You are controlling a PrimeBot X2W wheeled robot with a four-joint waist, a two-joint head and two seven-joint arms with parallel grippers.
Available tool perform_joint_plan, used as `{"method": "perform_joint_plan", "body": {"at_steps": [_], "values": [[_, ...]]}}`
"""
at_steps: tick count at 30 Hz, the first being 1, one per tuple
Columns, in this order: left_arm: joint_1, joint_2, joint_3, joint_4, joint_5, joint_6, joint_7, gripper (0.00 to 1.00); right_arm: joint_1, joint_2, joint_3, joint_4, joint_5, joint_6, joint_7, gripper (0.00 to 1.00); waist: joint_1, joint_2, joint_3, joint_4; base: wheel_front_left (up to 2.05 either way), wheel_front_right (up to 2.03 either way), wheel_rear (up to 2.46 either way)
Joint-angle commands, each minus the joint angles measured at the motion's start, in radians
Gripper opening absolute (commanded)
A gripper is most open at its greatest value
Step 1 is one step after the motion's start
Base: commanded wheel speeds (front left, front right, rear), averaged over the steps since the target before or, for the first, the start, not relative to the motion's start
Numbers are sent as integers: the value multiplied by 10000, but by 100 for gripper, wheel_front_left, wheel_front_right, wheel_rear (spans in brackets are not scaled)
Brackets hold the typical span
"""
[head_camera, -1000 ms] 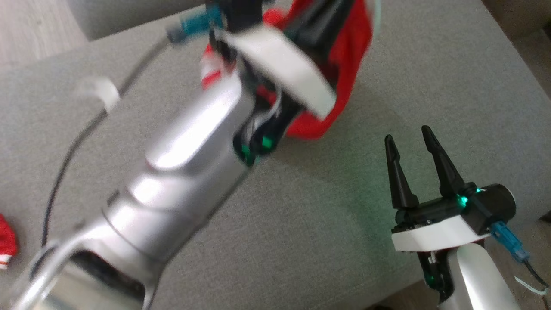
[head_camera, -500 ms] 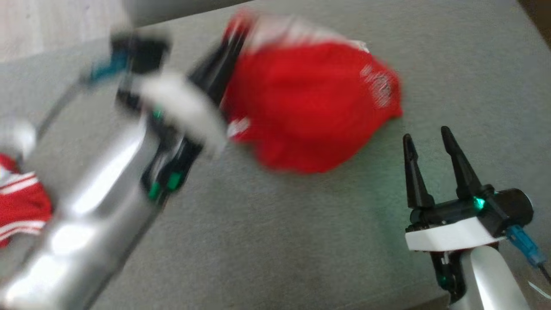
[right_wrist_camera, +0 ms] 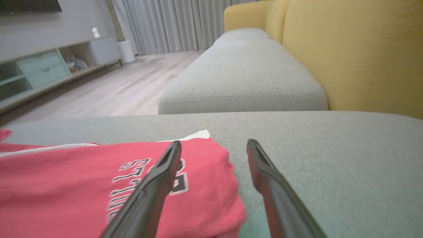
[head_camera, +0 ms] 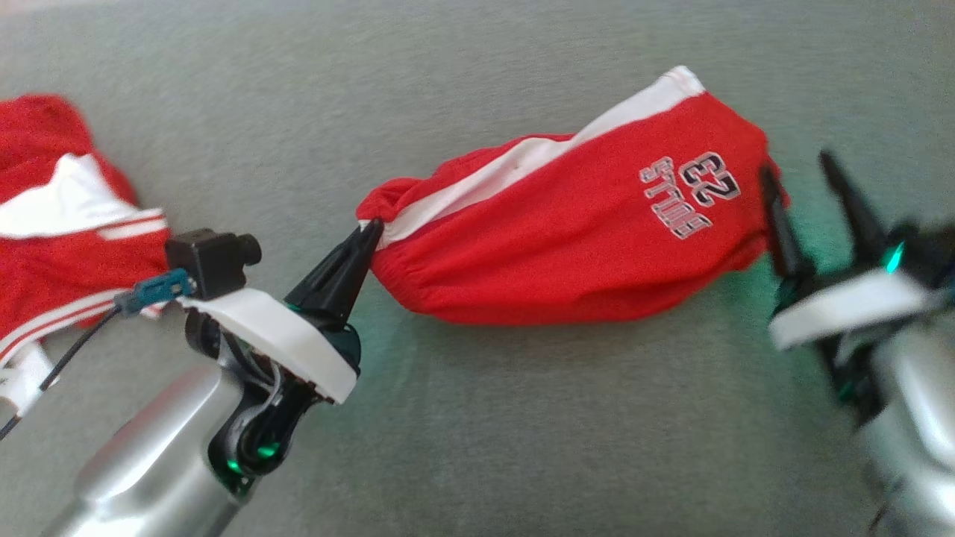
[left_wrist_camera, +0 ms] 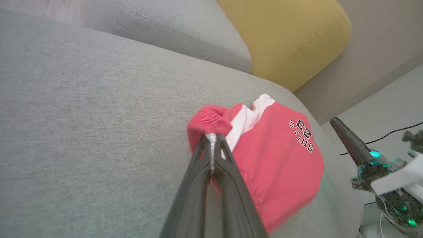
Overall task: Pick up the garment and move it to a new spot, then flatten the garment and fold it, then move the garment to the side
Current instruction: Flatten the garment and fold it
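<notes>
- left gripper (head_camera: 371, 230) clenched on the gathered waistband end of the red garment (head_camera: 567, 239); fingers pressed together
- right gripper (head_camera: 797, 165) spread wide and empty at the garment's other end; one finger over the printed fabric, the other over bare cushion
- garment lies stretched across the grey sofa cushion (head_camera: 477, 432)
- second red garment (head_camera: 67, 246) well apart on the left; yellow backrest (left_wrist_camera: 290, 36) beyond

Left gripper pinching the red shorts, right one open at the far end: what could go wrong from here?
The left gripper pinches only a small bunch of the red shorts at the waistband; a flattening pull may slip it free.
The right gripper is open, one finger over the hem, the other over bare cushion; closing may catch only a thin edge.
</notes>
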Motion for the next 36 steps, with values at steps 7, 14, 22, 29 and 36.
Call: {"method": "perform_joint_plan", "body": {"at_steps": [7, 14, 22, 29, 36], "values": [[-687, -143, 189, -392, 182, -271, -88, 0, -3027, -2718, 2265, 796, 1824, -7, 3030, 100, -1, 0, 860, 1272, 0, 0, 0], [-1230, -717, -94, -116, 370, -641, -152, 0, -4350, -3896, 4068, 1441, 3124, -7, 4489, 100, -1, 0, 1345, 1881, 0, 0, 0], [-1390, -846, -150, 306, 430, -841, -328, 0, -4943, -4299, 5301, 1785, 4057, -7, 4252, 0, -1, 0, 1423, 1933, 0, 0, 0], [-2033, -576, 141, 451, 959, -830, -673, 0, -5750, -4345, 5564, 2129, 4149, -7, 2598, 0, -1, 0, 1263, 1374, 0, 0, 0], [-4583, -644, 862, 583, 1969, -780, -1064, 0, -7570, -4533, 4597, 2560, 3288, -7, 933, 0, -1, 0, 1674, 485, 0, 0, 0]]}}
